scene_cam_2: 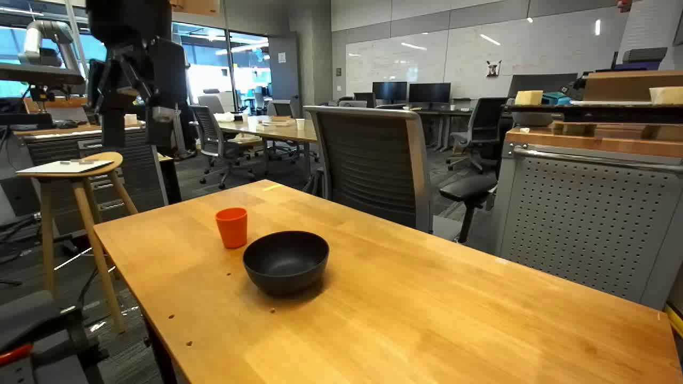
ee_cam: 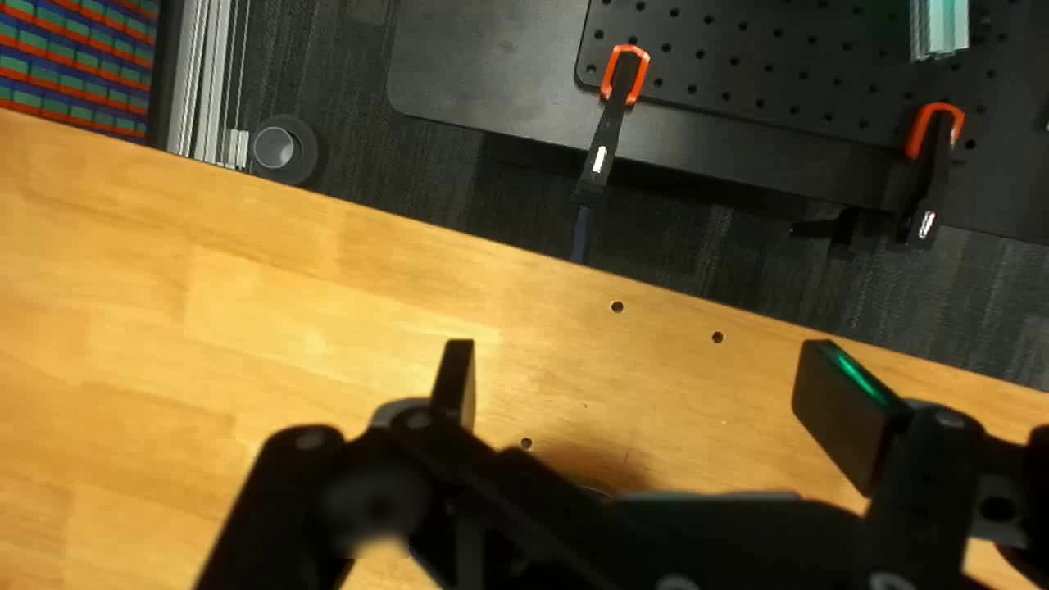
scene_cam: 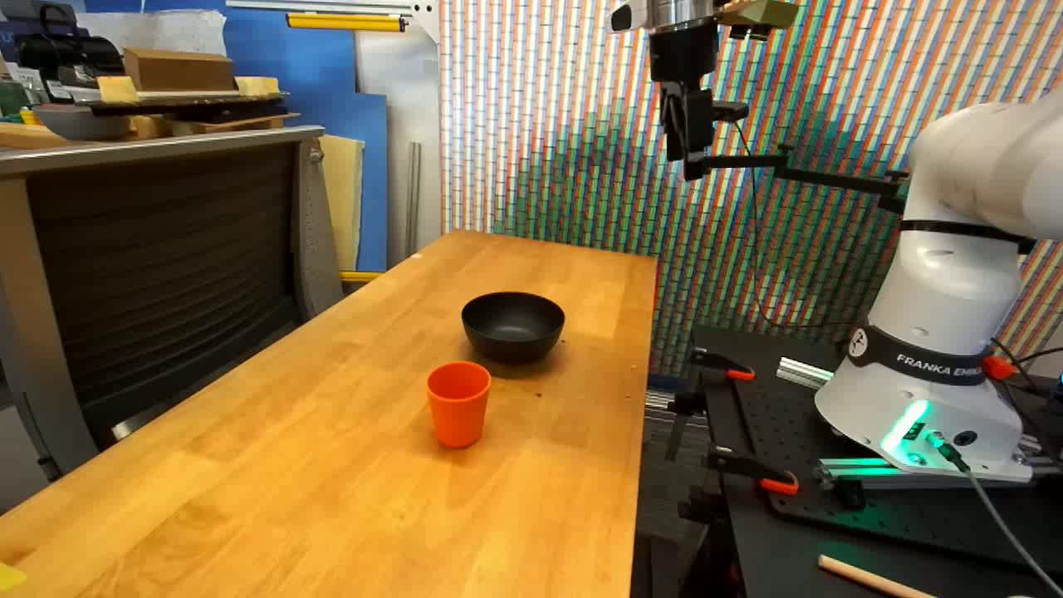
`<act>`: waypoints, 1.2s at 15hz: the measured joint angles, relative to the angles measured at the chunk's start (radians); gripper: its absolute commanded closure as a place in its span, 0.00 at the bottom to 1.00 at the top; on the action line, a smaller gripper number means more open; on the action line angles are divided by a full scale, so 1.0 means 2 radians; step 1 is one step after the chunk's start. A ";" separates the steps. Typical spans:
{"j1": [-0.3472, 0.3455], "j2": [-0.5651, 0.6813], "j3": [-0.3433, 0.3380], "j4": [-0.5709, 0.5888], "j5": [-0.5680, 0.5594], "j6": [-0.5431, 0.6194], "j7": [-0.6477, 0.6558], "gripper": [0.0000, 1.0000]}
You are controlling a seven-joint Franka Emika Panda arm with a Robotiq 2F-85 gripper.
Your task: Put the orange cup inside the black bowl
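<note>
The orange cup point(scene_cam: 458, 407) stands upright on the wooden table, close beside the black bowl point(scene_cam: 513, 328) but apart from it. In an exterior view the cup point(scene_cam_2: 232, 228) is behind and left of the bowl point(scene_cam_2: 286, 264). The bowl is upright, and no object shows inside it. My gripper point(scene_cam: 686, 166) hangs high above the table, well away from both. It points down and is open and empty, with its fingers apart point(scene_cam_2: 137, 133). In the wrist view the open fingers point(ee_cam: 639, 369) have bare table between them. The cup is out of view there, and the bowl is mostly or wholly hidden.
The wooden table point(scene_cam: 332, 498) has an edge facing the robot's black mounting table point(scene_cam: 797, 515), with a gap between them. Clamps point(ee_cam: 606, 123) stick out from the mounting table. A chair point(scene_cam_2: 373, 165) stands at the table's far side.
</note>
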 measured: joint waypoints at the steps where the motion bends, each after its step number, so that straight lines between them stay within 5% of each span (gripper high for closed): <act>1: 0.000 0.000 0.000 0.000 0.000 0.000 0.000 0.00; 9: 0.000 0.006 0.004 -0.001 0.000 0.013 0.031 0.00; 18: 0.027 0.202 0.127 0.020 0.016 0.309 0.333 0.00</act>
